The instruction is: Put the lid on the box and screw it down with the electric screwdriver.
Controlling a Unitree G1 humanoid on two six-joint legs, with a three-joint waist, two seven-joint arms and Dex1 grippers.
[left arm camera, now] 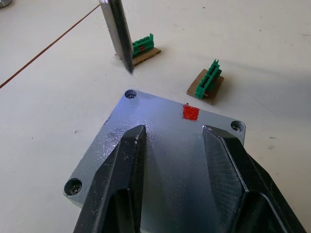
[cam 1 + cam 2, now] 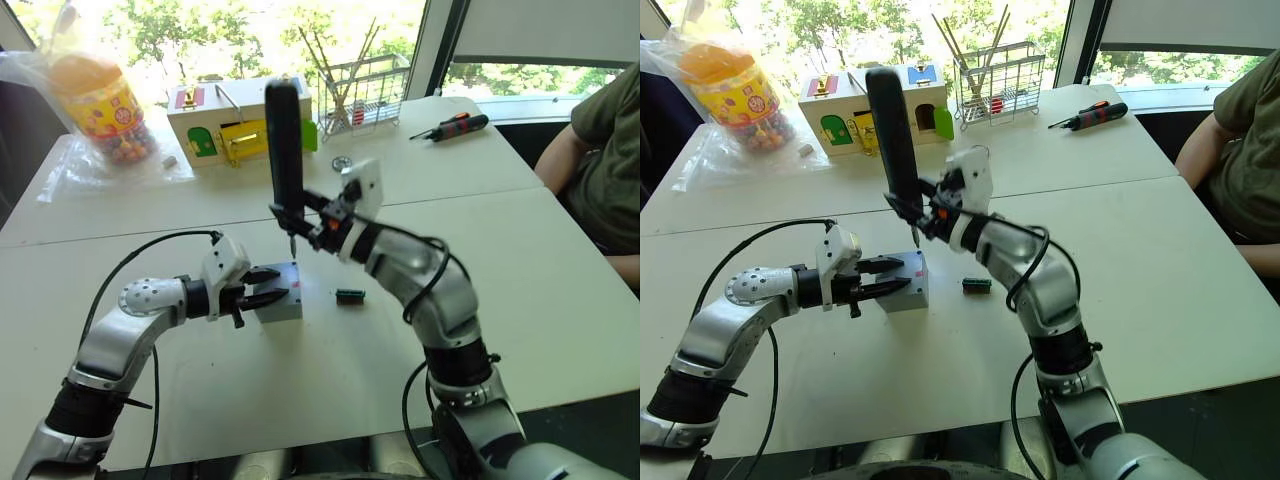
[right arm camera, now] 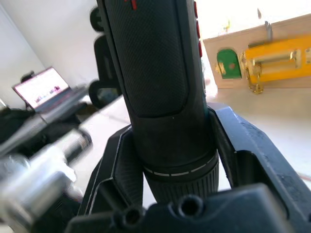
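Lid [image 1: 165,145] sits on the box [image 2: 281,305] mid-desk [image 2: 520,250], left tool [image 2: 262,285] fingers spread, resting on top of it. Right tool [image 2: 300,215] is clamped on the electric screwdriver [image 2: 284,150], upright, bit just above a corner screw hole.

bright daylight floods from the overexposed windows [image 2: 250,40]; the laptop [image 3: 41,90] behind is blurred.
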